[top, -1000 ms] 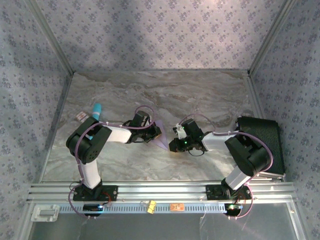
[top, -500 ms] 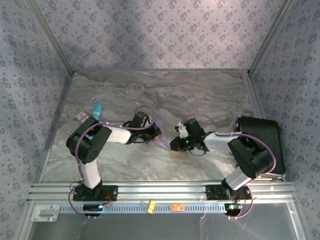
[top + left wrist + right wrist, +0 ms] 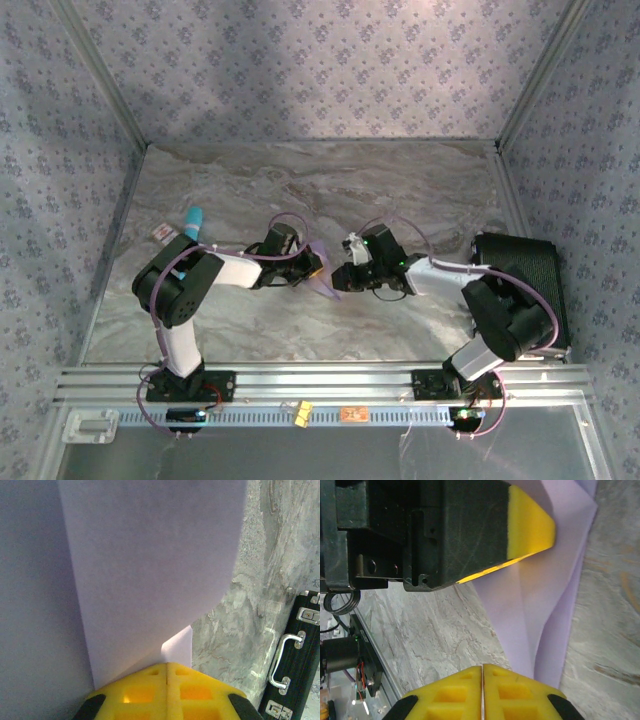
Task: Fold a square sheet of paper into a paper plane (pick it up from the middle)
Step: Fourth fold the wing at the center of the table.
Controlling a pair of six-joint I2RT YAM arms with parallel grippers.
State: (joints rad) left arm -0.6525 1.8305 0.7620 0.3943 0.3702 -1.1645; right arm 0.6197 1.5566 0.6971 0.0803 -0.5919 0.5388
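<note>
clamping the lavender paper [image 3: 150, 555] between its two yellow pads, the left gripper [image 3: 167, 677] has its jaws pressed together on a lower edge of the sheet. the sheet rises from the pads as one broad folded panel, with a smaller pale flap just above the seam. in the top view the paper lies near the middle of the marble-patterned table [image 3: 300, 180], a narrow pointed shape between the two gripper tips. the right gripper [image 3: 482, 685] is clenched as well, its two yellow pads meeting flush. the paper's creased lower edge comes down just beside its right pad, but i cannot tell whether any of it is pinched there. the right wrist view also catches the left gripper's black body and one of its yellow pads lying against the sheet.

counted: two arms, two grippers, one sheet. one black case [image 3: 525, 285] sits at the table's right edge, with one metal handle [image 3: 281, 662] and two metal latches [image 3: 306, 615]. one cyan cylinder [image 3: 194, 217] stands at the left with one small pale tag [image 3: 160, 232] near it. one yellow tag [image 3: 302, 412] and one orange tag [image 3: 352, 413] sit on the front rail [image 3: 500, 380]. any print on the tags and latches is too small to read.
</note>
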